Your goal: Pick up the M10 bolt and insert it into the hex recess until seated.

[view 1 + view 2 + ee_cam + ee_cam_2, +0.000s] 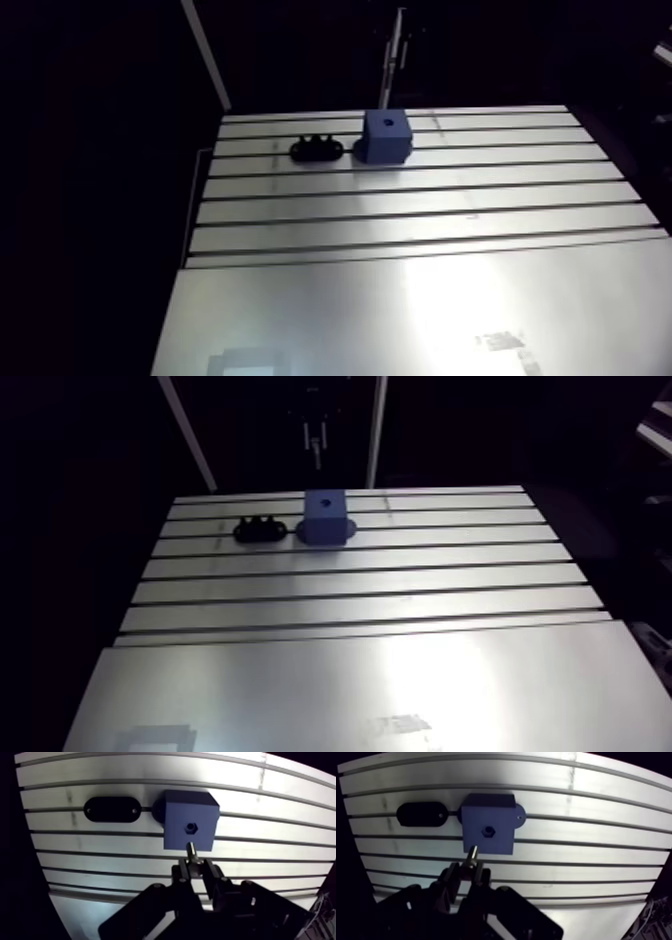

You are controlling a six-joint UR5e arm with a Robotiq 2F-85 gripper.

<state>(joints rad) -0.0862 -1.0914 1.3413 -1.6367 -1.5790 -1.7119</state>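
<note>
A blue block (190, 819) stands on the slotted table (280, 837), with a small hex recess (191, 828) in its upward face. My gripper (196, 869) is shut on the M10 bolt (191, 850), whose metal shank sticks out past the fingertips (182, 873) and points at the block. In the wrist view the bolt's tip lies over the block's near edge, just short of the recess. In the arm view the gripper (315, 431) hangs dark above and behind the block (324, 516), clear of it.
A black oval holder (111, 808) with two small holes lies flat on the table beside the block, across from it along one slot. A smooth aluminium plate (400, 320) covers the table's near part. A thin upright pole (377, 436) rises behind the table.
</note>
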